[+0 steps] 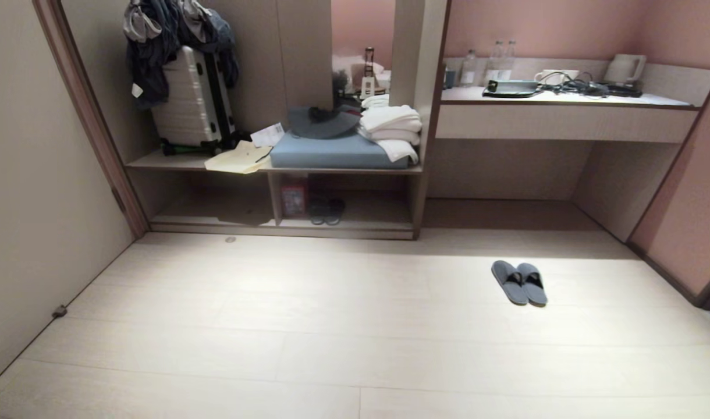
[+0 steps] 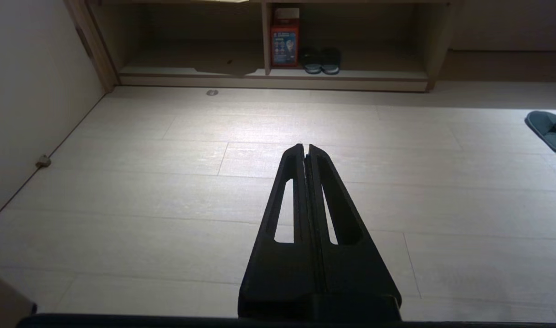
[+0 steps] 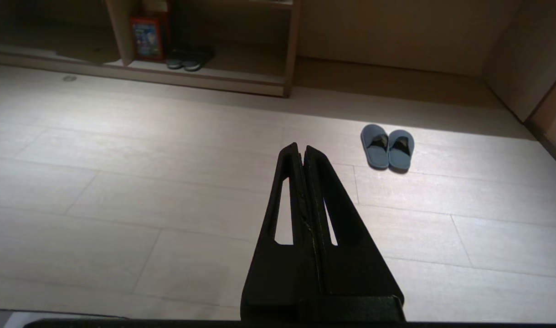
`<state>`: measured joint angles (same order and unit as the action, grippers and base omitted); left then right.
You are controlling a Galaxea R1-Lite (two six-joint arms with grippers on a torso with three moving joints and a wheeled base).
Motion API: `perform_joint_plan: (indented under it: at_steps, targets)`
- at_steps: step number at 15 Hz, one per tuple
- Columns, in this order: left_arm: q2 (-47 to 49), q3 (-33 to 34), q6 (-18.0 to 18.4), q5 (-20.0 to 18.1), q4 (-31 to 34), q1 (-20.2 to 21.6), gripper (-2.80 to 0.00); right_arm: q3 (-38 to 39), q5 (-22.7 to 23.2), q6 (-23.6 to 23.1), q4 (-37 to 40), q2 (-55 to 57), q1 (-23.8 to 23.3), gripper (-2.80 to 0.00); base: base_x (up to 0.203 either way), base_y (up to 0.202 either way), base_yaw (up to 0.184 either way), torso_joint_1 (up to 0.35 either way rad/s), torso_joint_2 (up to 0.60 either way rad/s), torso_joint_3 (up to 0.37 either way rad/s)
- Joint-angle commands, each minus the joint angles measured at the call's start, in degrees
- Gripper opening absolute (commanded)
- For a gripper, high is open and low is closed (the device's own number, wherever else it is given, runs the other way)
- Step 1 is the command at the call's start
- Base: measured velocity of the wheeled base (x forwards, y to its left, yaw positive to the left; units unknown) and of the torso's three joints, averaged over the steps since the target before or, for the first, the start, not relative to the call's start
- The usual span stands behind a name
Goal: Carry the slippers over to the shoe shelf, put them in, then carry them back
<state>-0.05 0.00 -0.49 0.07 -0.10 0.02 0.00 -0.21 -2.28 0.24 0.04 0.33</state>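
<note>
nothing is being carried yet; this looks like the very start. the slippers (image 1: 519,283) are lying side by side on the floor (image 1: 273,326), at about four o'clock from the shoe shelf (image 1: 285,224) and well apart from it. the left hand (image 2: 306,146) and right hand (image 3: 301,146) are hanging fully closed, holding nothing. the next move is calling for driving closer and opening a hand. only the head view is showing the table (image 1: 564,99); only the wrist views are showing the hands.

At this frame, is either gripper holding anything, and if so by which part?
Nothing is held. The left gripper and right gripper are both shut on nothing above bare floor. The slippers lie side by side on the floor, untouched.
</note>
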Motion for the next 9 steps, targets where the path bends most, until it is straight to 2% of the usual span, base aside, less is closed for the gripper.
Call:
perform_joint_plan:
  at_steps: [1,8,9]
  targets:
    - [0.0,0.0,0.0,0.0,0.0,0.0,-2.80,0.0,0.0,-0.1,0.0,0.1,0.0,-2.80,-0.092,0.000,0.004,-0.007,0.00,0.007]
    - [0.0,0.0,0.0,0.0,0.0,0.0,-2.80,0.0,-0.1,-0.2,0.0,0.1,0.0,-2.80,0.000,0.000,0.000,0.000,0.00,0.000]
    - [0.0,0.0,0.0,0.0,0.0,0.0,-2.80,0.0,0.0,-0.2,0.0,0.1,0.0,-2.80,0.001,-0.107,0.001,0.005,0.00,0.002]
